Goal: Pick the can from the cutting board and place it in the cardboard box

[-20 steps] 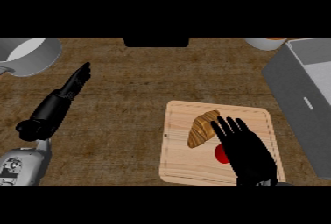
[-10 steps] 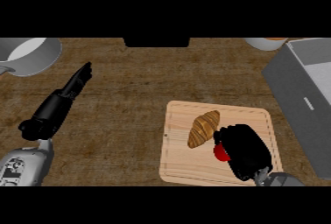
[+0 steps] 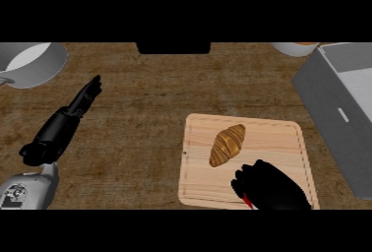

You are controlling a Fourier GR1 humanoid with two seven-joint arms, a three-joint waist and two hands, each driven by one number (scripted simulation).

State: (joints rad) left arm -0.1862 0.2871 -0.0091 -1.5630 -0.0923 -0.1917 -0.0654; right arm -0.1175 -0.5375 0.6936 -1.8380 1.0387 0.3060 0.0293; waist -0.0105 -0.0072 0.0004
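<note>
A: Right hand (image 3: 270, 186) low over the cutting board (image 3: 280, 135), fingers curled down over the can (image 3: 248, 201). Only a red sliver of it shows at the hand's lower left edge.

B: So the can's on the board, near corner?

A: No, it's in the right hand, mostly hidden. Croissant (image 3: 227, 144) lies diagonal just above-left of the hand, not touching.

B: Box?

A: Grey box (image 3: 340, 123) at the right edge, beside the board.

B: Left hand?

A: Left hand (image 3: 83, 99) over the desk (image 3: 152, 123) at left, fingers straight, pointing up-right, holding nothing. Grey pot (image 3: 30, 63) top left corner, bowl (image 3: 296, 47) at top right.
</note>
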